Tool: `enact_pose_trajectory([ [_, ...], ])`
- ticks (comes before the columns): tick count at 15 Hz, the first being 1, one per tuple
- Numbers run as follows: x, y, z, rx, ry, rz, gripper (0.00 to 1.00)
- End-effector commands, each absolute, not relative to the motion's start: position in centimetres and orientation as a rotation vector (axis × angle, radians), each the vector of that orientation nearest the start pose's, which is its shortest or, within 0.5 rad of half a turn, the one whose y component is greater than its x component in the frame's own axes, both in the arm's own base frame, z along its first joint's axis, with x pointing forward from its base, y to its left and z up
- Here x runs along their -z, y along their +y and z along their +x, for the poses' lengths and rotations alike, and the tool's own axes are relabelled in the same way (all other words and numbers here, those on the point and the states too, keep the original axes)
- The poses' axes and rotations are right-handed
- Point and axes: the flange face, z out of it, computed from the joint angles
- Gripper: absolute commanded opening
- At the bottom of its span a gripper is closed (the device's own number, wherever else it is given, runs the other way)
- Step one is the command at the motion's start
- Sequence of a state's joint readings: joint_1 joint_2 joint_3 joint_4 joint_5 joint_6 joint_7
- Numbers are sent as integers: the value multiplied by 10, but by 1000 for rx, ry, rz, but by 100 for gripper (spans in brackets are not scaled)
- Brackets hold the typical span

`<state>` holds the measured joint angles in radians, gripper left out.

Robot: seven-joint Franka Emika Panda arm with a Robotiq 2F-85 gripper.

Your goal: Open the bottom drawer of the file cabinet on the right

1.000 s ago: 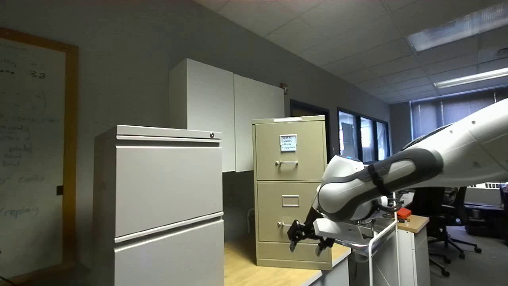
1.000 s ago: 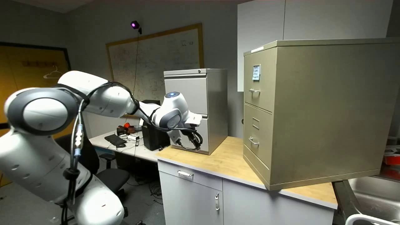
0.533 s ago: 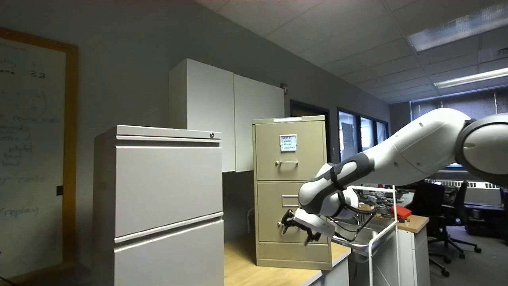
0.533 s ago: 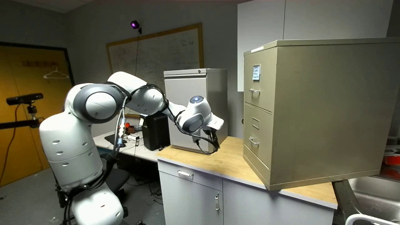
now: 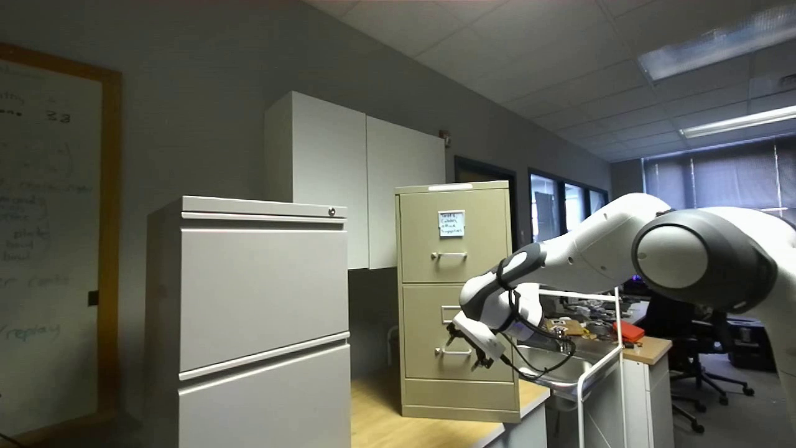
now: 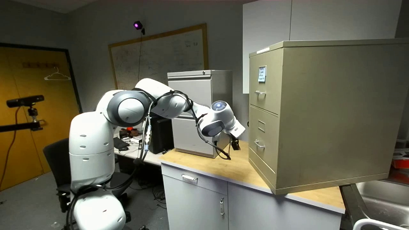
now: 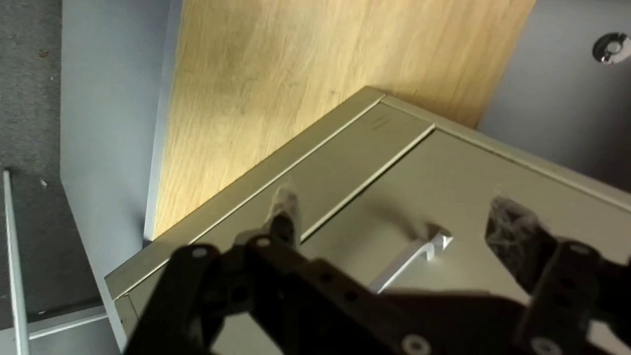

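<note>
Tool [image 7: 397,211] nearer file cabinet [image 6: 329,116], bottom drawer [image 6: 267,137] closed

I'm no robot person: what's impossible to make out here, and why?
Inside the bottom drawer: hidden behind its closed front, all views.
Part of its handle: wrist view, behind the gripper.
Whiteboard: mostly too faint to read, in both exterior views.
Bottom of the arm: cut off by an exterior view's lower edge.

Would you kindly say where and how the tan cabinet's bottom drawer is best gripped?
Probably the middle of the silver handle, from the front of the bottom drawer, gripper fingers above and below: the handle is a level bar standing out from the face.
</note>
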<state>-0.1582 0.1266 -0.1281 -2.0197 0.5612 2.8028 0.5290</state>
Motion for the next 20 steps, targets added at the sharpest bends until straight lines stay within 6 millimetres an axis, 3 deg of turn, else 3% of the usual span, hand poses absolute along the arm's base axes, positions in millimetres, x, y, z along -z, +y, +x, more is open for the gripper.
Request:
enact_pose_trajectory([
  [1,-463,-226,613,845,1658,-1967,100],
  [9,-418,-251,652,816,1762,-1939,100],
  [15,-378,-283,657,800,1864,-1916,100],
  [17,-376,-285,656,793,1868,-1896,100],
  [20,-394,-277,653,816,1834,-1884,100],
])
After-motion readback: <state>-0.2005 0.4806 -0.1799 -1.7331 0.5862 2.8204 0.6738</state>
